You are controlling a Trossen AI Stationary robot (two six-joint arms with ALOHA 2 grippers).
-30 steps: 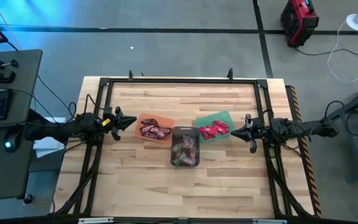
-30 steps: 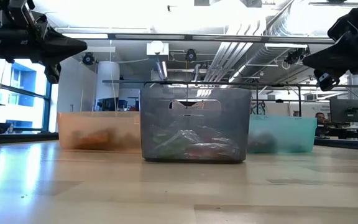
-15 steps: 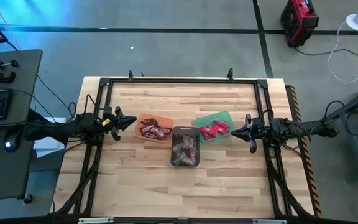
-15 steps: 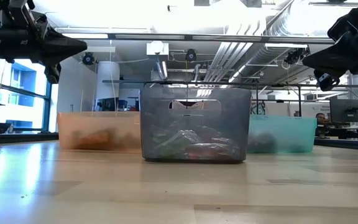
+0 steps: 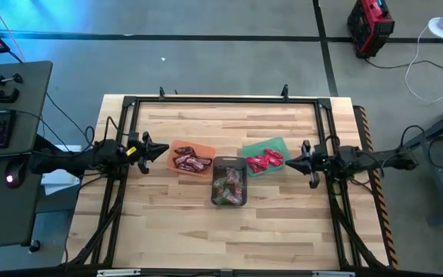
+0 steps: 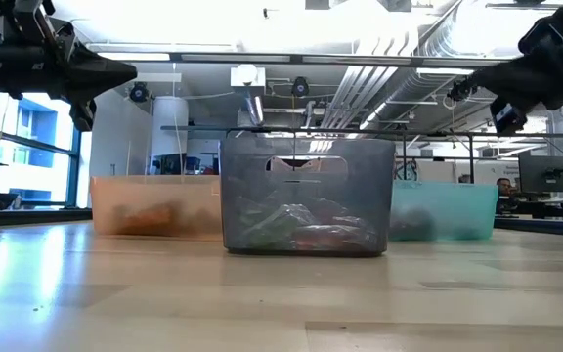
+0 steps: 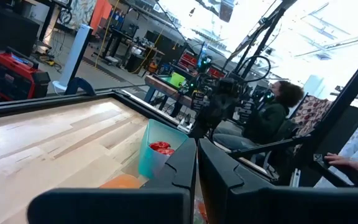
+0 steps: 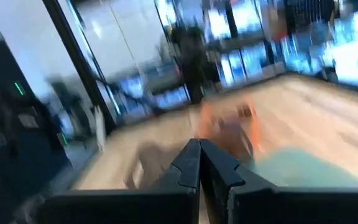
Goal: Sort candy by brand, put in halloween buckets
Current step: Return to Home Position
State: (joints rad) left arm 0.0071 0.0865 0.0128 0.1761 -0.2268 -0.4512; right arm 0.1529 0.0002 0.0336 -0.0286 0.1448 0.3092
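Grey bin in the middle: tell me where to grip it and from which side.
Probably best: pinch the top rim of the grey bin on its near short wall, coming straight down from above. That wall stands free and has a handle cut-out under the rim, while the orange bin and green bin crowd its long sides farther back.

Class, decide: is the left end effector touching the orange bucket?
Apart. The low view shows the left end effector hanging well above the orange bucket, with open air between them.
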